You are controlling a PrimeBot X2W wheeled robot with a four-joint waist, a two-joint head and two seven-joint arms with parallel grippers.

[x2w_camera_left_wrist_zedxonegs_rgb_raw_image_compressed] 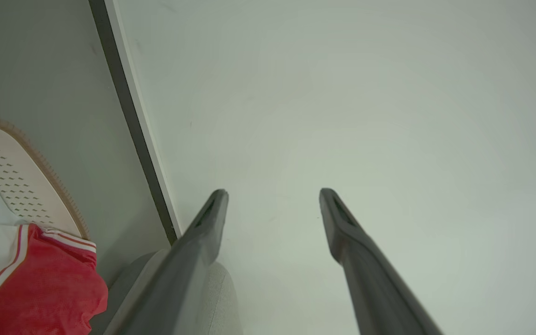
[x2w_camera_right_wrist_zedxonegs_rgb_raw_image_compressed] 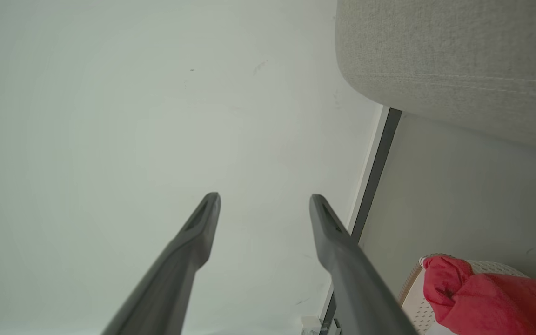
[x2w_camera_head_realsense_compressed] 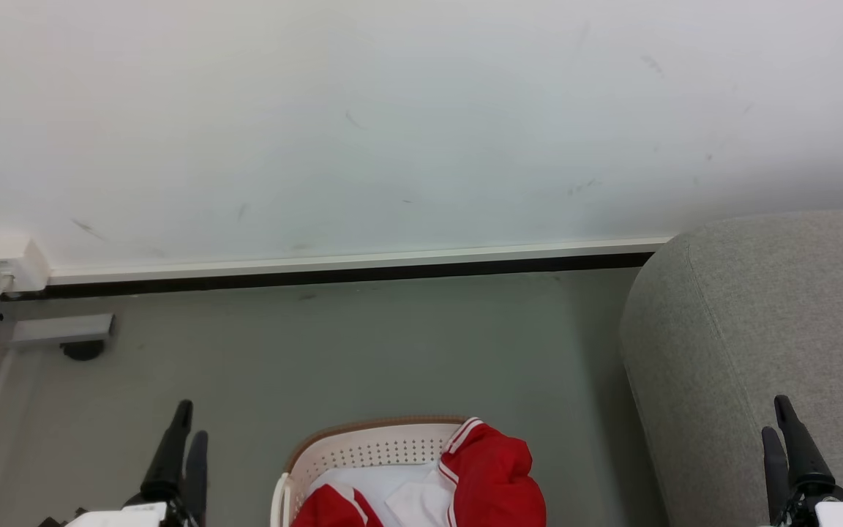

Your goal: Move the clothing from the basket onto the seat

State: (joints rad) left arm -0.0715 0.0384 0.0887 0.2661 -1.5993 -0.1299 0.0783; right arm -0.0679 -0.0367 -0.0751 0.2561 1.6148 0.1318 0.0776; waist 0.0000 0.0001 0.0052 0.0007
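Note:
The cream basket (x2w_camera_head_realsense_compressed: 363,448) with a brown rim stands on the floor at the bottom centre of the head view. Red clothing (x2w_camera_head_realsense_compressed: 491,479) with white stripes lies in it and drapes over its right rim; some white fabric shows inside too. The grey seat (x2w_camera_head_realsense_compressed: 758,329) rises at the right. My left gripper (x2w_camera_head_realsense_compressed: 191,424) is open at the lower left, apart from the basket. My right gripper (x2w_camera_head_realsense_compressed: 778,417) is open at the lower right, in front of the seat. The left wrist view has the basket (x2w_camera_left_wrist_zedxonegs_rgb_raw_image_compressed: 12,177) and clothing (x2w_camera_left_wrist_zedxonegs_rgb_raw_image_compressed: 40,288); the right wrist view has the seat (x2w_camera_right_wrist_zedxonegs_rgb_raw_image_compressed: 449,65) and clothing (x2w_camera_right_wrist_zedxonegs_rgb_raw_image_compressed: 482,293).
A white wall with a dark baseboard (x2w_camera_head_realsense_compressed: 348,272) runs behind the grey floor (x2w_camera_head_realsense_compressed: 363,351). A white socket box (x2w_camera_head_realsense_compressed: 8,263) and a grey metal frame (x2w_camera_head_realsense_compressed: 55,331) sit at the far left. Bare floor lies between basket and wall.

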